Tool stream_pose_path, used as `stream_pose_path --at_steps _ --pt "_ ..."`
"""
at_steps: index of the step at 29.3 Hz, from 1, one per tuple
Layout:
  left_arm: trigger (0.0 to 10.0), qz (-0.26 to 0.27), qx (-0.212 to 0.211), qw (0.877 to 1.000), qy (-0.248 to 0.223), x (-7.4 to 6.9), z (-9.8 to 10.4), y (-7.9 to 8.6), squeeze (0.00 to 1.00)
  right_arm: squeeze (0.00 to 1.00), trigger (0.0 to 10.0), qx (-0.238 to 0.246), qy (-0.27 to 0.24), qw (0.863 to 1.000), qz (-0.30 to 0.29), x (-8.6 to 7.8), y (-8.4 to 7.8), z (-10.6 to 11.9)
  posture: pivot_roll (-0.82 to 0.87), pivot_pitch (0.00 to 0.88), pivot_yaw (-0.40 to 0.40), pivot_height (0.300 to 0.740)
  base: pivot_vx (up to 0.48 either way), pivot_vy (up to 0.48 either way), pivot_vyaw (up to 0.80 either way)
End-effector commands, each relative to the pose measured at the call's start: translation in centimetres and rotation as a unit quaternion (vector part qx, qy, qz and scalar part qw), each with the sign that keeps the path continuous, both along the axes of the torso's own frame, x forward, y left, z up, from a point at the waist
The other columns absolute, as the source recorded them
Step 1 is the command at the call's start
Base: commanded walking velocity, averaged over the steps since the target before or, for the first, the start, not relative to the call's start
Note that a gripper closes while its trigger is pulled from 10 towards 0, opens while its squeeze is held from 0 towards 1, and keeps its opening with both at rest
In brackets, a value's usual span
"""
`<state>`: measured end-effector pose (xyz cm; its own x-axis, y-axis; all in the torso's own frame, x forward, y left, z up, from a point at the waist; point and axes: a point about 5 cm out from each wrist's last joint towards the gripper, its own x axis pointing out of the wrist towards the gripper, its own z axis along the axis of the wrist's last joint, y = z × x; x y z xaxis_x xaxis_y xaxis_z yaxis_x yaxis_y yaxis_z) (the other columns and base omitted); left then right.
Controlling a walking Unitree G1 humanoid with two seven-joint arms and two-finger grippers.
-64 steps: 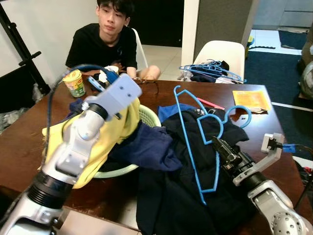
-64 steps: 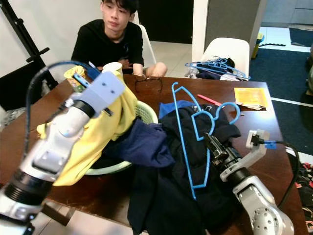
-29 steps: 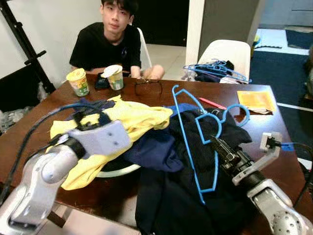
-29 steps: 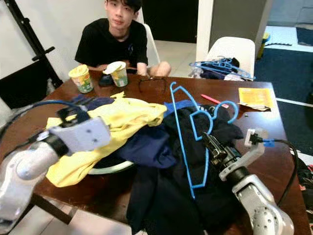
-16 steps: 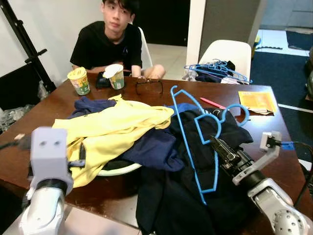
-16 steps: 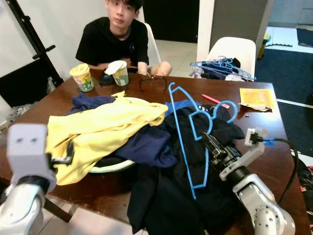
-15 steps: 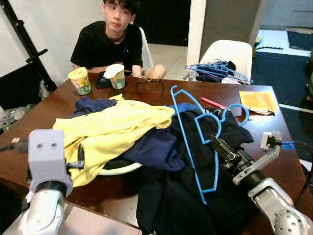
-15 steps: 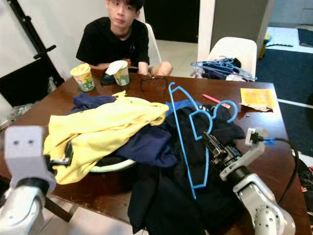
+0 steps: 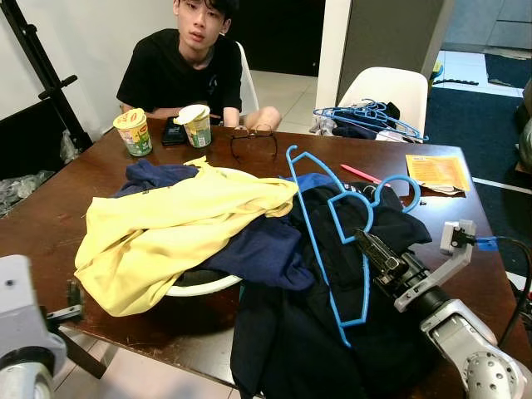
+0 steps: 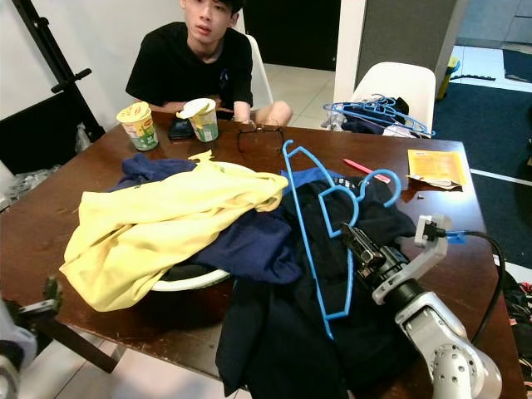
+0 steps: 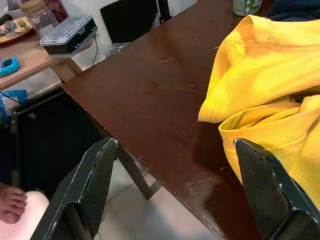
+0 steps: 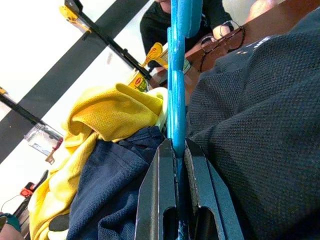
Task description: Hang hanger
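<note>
Brown table [image 9: 50,216]: clothes pile [image 9: 249,241] in the middle, two cups [image 9: 133,131] and glasses [image 9: 253,143] far side, yellow paper [image 9: 436,170] right.

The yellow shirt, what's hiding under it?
Under the yellow shirt peek a navy garment and the pale rim of a basket. The basket's inside is covered, so anything else there cannot be seen.

Table [image 9: 50,208]: garment heap in the middle, shirt [image 9: 166,224] on the left draped over the basin [image 9: 204,287], dark garment [image 9: 332,332] right of it, spilling over the near edge. Hanger [image 9: 332,224] is held above the dark garment, pinched by the right gripper [image 9: 366,243] at its right side; left gripper [image 11: 170,200] sits off the table's near-left edge beside the shirt. At the far edge two cups [image 9: 133,131], with a person [image 9: 179,71] seated behind; a chair [image 9: 382,91] bearing more hangers [image 9: 362,118] far right.
</note>
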<state>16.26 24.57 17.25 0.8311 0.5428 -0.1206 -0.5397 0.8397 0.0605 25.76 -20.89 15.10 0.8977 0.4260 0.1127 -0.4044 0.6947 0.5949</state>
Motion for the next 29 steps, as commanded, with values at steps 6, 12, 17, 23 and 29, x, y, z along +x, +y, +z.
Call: stream_pose_path --at_steps 6,12,17,23,29 --pt "10.0 -0.040 -0.075 0.996 -0.016 1.0 -2.0 0.0 0.00 0.00 10.0 0.005 0.007 1.000 0.011 0.0 0.5 -0.4 0.00 0.073 0.064 0.740 0.000 0.000 0.00" --pt "10.0 -0.068 -0.085 0.994 -0.026 1.5 -2.2 0.1 0.00 0.00 10.0 0.003 0.006 1.000 0.010 0.0 0.4 -0.4 -0.01 0.066 0.066 0.740 0.000 0.000 0.00" --pt "10.0 -0.103 -0.098 0.990 -0.022 2.0 -3.0 -0.6 0.00 0.00 10.0 -0.001 0.005 1.000 0.009 0.1 0.3 -0.3 -0.02 0.060 0.069 0.740 0.000 0.000 0.00" --pt "10.0 -0.136 -0.114 0.984 -0.026 2.5 -4.5 -0.5 0.00 0.00 10.0 -0.002 0.003 1.000 0.010 0.1 0.4 -0.3 -0.01 0.050 0.065 0.740 0.000 0.000 0.00" --pt "10.0 -0.138 -0.118 0.983 -0.026 2.5 -4.8 -0.5 0.00 0.00 10.0 -0.003 0.003 1.000 0.010 0.1 0.5 -0.3 -0.02 0.049 0.067 0.740 0.000 0.000 0.00"
